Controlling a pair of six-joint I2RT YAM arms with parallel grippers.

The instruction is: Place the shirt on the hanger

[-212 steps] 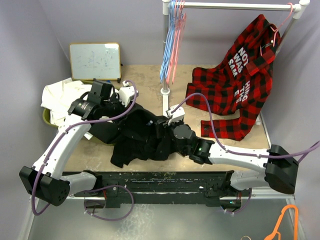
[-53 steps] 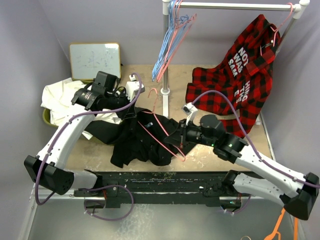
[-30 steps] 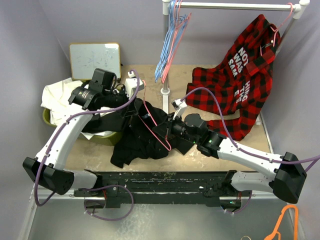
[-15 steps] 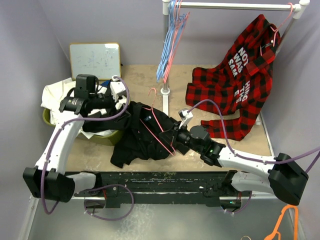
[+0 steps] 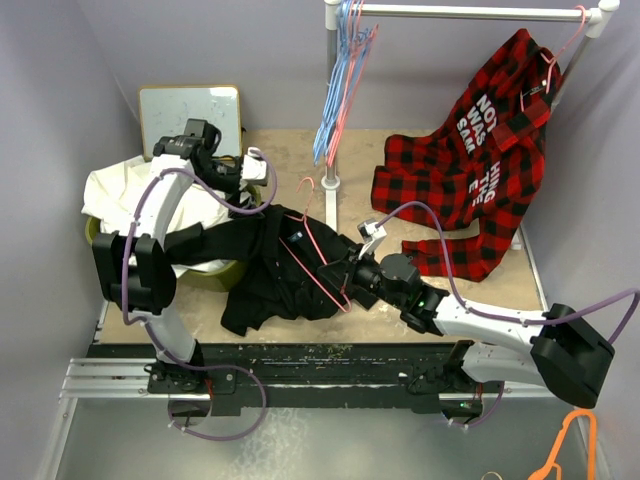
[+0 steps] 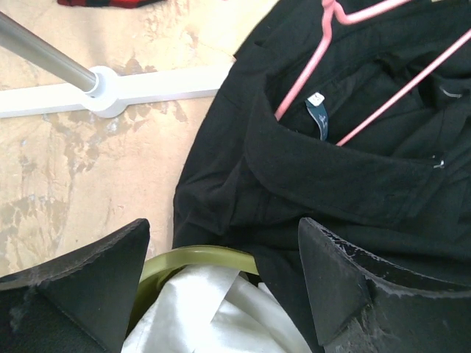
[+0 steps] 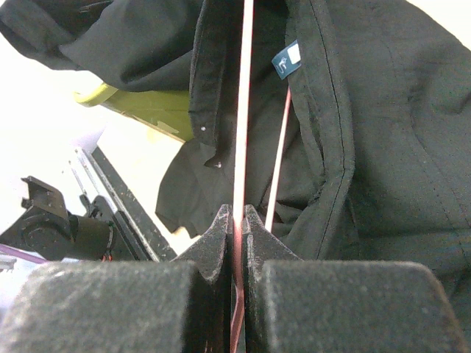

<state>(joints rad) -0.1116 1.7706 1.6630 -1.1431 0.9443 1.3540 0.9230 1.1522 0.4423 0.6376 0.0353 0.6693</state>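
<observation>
Fingers of the left gripper (image 6: 221, 234) stand wide apart and empty, hovering over the green basket rim (image 6: 199, 257) and the collar (image 6: 331, 169). Just right of the basket, the black shirt (image 5: 262, 285) lies crumpled on the surface (image 5: 285, 150), with the pink hanger (image 5: 318, 245) running into its open neck. The right gripper (image 7: 237, 220) pinches the hanger's wire tight. The step looks like seating the shoulders. Next, the left fingers likely need to drop, nip the collar and draw it over the wire.
</observation>
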